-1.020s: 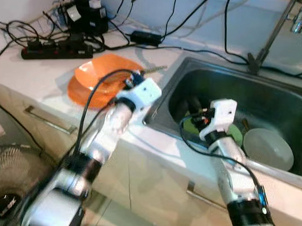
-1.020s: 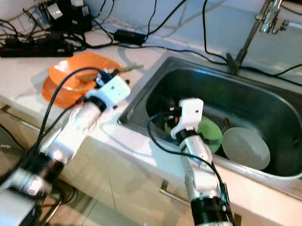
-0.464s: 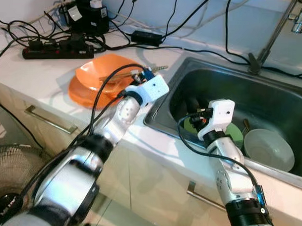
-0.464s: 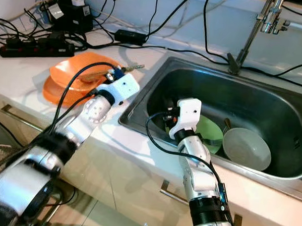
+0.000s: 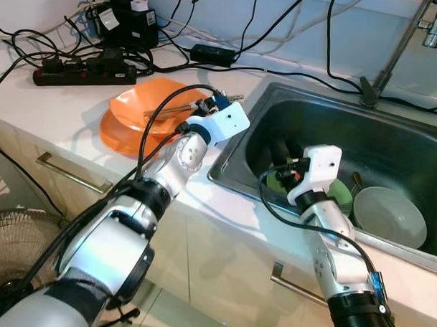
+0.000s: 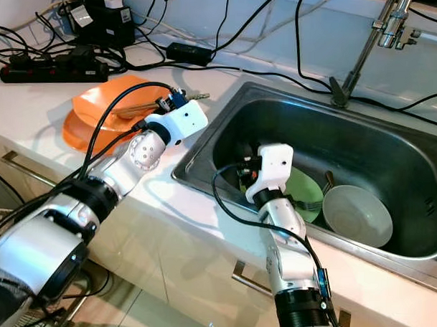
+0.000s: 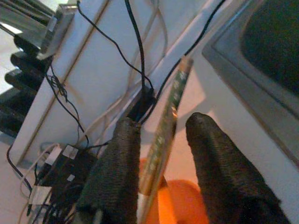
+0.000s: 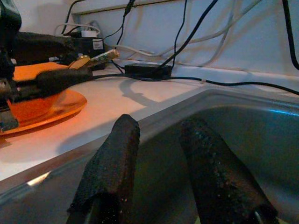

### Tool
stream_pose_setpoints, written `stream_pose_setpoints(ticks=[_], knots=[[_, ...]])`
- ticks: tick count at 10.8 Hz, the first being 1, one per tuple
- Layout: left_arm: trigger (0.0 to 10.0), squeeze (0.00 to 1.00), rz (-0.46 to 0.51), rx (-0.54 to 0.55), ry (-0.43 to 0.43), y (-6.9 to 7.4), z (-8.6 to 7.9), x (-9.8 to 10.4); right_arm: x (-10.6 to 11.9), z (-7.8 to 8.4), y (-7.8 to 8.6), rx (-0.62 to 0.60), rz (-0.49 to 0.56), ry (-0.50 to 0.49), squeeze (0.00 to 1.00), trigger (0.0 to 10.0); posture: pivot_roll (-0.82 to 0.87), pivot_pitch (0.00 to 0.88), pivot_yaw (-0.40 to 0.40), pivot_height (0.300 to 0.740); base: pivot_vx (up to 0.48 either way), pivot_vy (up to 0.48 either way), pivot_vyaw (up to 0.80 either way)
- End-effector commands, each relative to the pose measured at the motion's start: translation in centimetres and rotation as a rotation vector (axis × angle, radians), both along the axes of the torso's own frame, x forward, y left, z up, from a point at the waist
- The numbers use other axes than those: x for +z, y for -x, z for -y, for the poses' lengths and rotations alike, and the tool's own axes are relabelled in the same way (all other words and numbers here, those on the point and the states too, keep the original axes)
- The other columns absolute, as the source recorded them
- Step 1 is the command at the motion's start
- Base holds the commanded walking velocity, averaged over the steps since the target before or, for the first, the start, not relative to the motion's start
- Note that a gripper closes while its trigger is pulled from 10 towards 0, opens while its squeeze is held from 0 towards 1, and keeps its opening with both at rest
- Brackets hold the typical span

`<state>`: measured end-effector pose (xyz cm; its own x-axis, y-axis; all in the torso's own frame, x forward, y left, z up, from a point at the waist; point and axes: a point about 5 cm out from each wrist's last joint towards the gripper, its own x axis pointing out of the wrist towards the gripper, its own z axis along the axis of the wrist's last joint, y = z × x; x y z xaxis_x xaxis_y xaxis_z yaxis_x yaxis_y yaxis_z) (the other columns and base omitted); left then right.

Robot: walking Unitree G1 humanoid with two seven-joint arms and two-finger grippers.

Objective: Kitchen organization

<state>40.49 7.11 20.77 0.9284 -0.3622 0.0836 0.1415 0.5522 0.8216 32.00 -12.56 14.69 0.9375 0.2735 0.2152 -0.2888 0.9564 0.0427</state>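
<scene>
A pair of patterned chopsticks (image 5: pixel 231 99) lies across an orange bowl (image 5: pixel 134 107), which sits on an orange plate (image 5: pixel 119 140) on the white counter left of the sink. My left gripper (image 5: pixel 212 104) is open at the bowl's sink-side edge, and the chopsticks (image 7: pixel 170 112) run between its two fingers. Inside the steel sink (image 6: pixel 205 138), my right gripper (image 6: pixel 244 156) hangs open and holds nothing, just above a green plate (image 6: pixel 304 189). A white bowl (image 6: pixel 357 215) rests beside the plate, and a fork (image 6: pixel 312 205) lies on the plate.
A black power strip (image 5: pixel 85 73), adapters and many cables crowd the back of the counter. The faucet (image 5: pixel 395 51) rises behind the sink. Cabinet drawers with metal handles (image 5: pixel 67 174) are below, and a fan (image 5: pixel 15 235) stands on the floor at the left.
My left arm has moved a little along the counter, bringing its fingers around the chopsticks, which have stayed put. The right gripper has hardly moved in the sink.
</scene>
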Motion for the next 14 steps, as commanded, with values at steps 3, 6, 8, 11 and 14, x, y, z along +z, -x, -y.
stream_pose_setpoints(ticks=[3,6,8,11,14], knots=[[0.0,0.0,0.026,-0.017,0.004,0.0,0.7,0.5,0.1,0.2,0.2,-0.014,-0.004,0.005,0.0,10.0,0.06,0.056,-0.009,0.74,0.0,0.0,0.0],[0.0,0.0,0.028,-0.022,0.005,0.0,0.8,0.5,0.1,0.0,0.2,-0.012,-0.011,0.001,0.0,10.0,0.07,0.055,-0.008,0.74,0.0,0.0,0.0],[0.0,0.0,0.036,-0.028,0.012,0.0,0.9,0.6,0.0,-0.1,0.2,-0.013,-0.014,0.0,0.0,10.0,0.07,0.055,-0.009,0.74,0.0,0.0,0.0],[0.0,0.0,0.058,-0.03,0.025,-0.1,0.9,1.2,0.0,0.0,0.2,-0.017,-0.016,0.0,0.0,10.0,0.07,0.057,-0.011,0.74,0.0,0.0,0.0],[10.0,0.0,-0.012,-0.138,0.317,0.4,1.7,2.8,0.0,-0.2,0.2,-0.013,-0.019,-0.002,0.0,10.0,0.08,0.06,-0.014,0.74,0.0,0.0,0.0]])
